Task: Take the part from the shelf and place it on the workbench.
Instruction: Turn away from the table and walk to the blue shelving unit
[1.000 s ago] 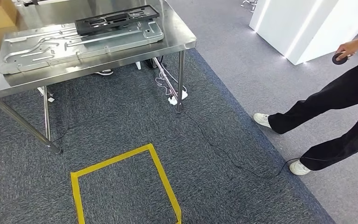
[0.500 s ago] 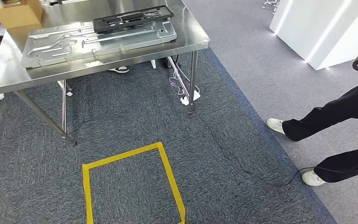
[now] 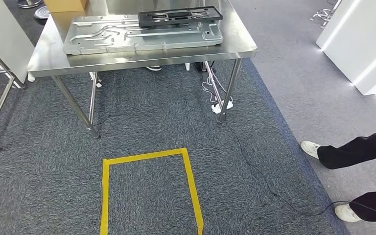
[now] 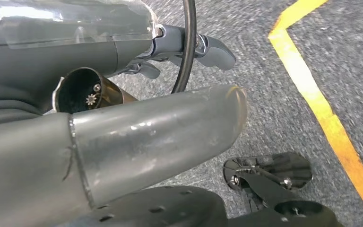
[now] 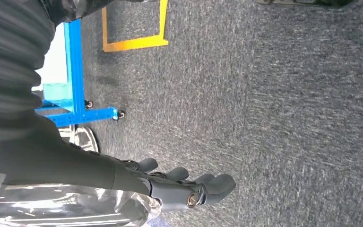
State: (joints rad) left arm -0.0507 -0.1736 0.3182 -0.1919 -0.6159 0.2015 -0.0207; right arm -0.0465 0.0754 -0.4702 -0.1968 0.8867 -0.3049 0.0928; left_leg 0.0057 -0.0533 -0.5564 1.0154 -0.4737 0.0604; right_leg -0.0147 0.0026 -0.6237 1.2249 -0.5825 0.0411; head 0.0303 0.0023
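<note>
A black plastic frame part [image 3: 178,15] lies flat on a large silver pressed-metal plate [image 3: 107,39], which rests on the steel workbench [image 3: 142,61] ahead of me in the head view. My left hand [image 4: 170,127] hangs over the grey carpet. Its thick thumb is apart from the darker fingers [image 4: 212,49], and it holds nothing. A thin black cable curves past those fingers. My right hand [image 5: 179,182] also hangs above the carpet, its fingers stretched out and nothing in them.
A yellow tape square [image 3: 147,155] marks the carpet in front of the bench. A cardboard box [image 3: 66,5] sits at the bench's far left. A person's legs [image 3: 357,149] stand at the right. A floor cable [image 3: 259,171] runs to a power strip [image 3: 223,105]. A blue cart [image 5: 75,71] stands nearby.
The camera has moved: the whole scene has shifted right, so the workbench now sits squarely ahead. The person's legs have slid toward the right edge.
</note>
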